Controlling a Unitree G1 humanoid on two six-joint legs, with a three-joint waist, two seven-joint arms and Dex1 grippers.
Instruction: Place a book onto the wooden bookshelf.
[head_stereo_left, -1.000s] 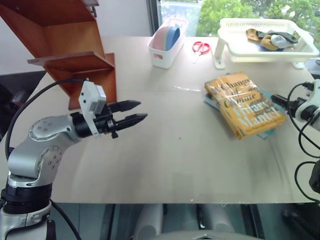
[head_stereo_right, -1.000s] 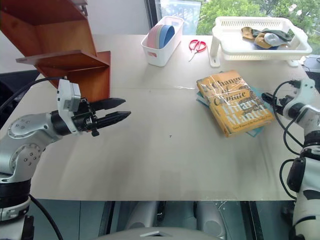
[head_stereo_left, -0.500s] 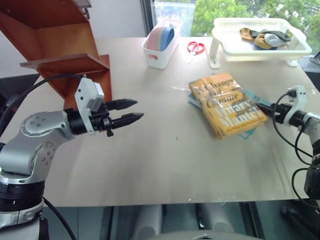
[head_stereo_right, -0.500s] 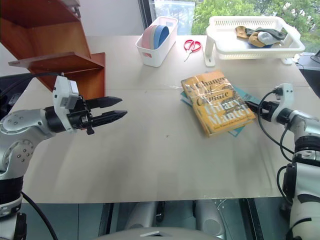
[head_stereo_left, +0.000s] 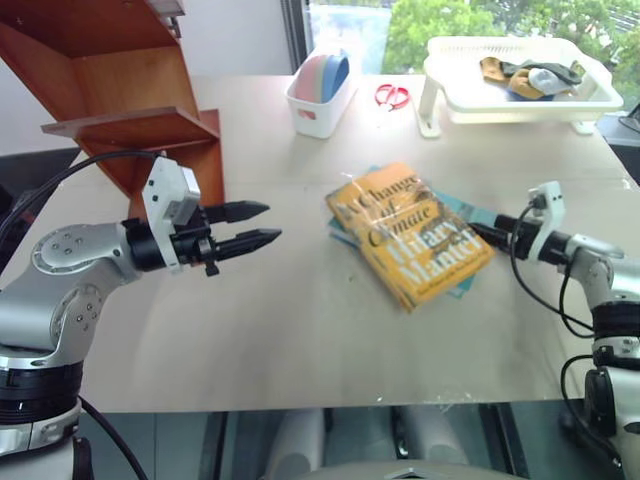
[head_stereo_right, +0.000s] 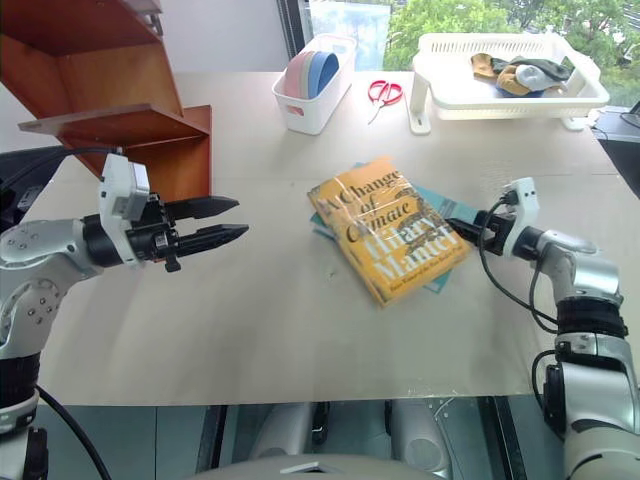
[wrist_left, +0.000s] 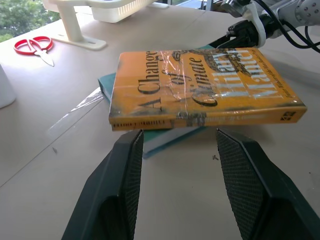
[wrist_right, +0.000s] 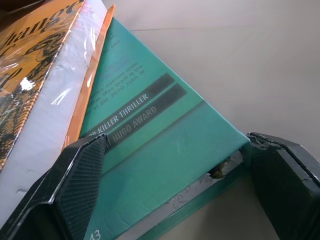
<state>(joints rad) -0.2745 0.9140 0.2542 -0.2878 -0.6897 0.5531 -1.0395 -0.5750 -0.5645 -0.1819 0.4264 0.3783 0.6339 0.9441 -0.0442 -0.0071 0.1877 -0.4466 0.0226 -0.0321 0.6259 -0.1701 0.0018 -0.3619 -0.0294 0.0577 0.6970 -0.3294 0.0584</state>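
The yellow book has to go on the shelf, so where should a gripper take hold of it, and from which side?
Probably by the spine edge of the yellow book, coming in level from the left gripper side. It lies flat on the teal book, and part of that edge overhangs it, leaving room for a finger underneath.

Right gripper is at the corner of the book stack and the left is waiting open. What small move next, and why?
Probably ease the left gripper toward the book. Its jaws are open and already face the yellow spine across bare table, while the right gripper straddles a corner of the teal book underneath, backing the stack from the far side. Closing the gap would set up a grasp on the top book alone.
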